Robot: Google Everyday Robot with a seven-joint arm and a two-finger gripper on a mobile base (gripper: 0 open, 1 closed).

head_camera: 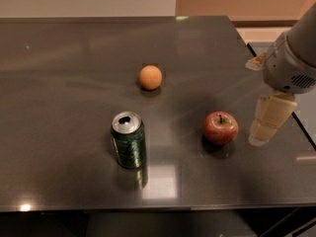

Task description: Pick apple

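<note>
The red apple (220,128) with a short dark stem sits upright on the dark table (74,58), right of centre. My gripper (263,132), cream-coloured under a grey wrist, hangs just to the right of the apple higher than it, apart from it and holding nothing.
A green soda can (129,140) with an open top stands left of the apple. A small orange round fruit (150,77) lies behind, near the table's middle. The table's right edge runs just past the gripper, and the front edge is close below the can.
</note>
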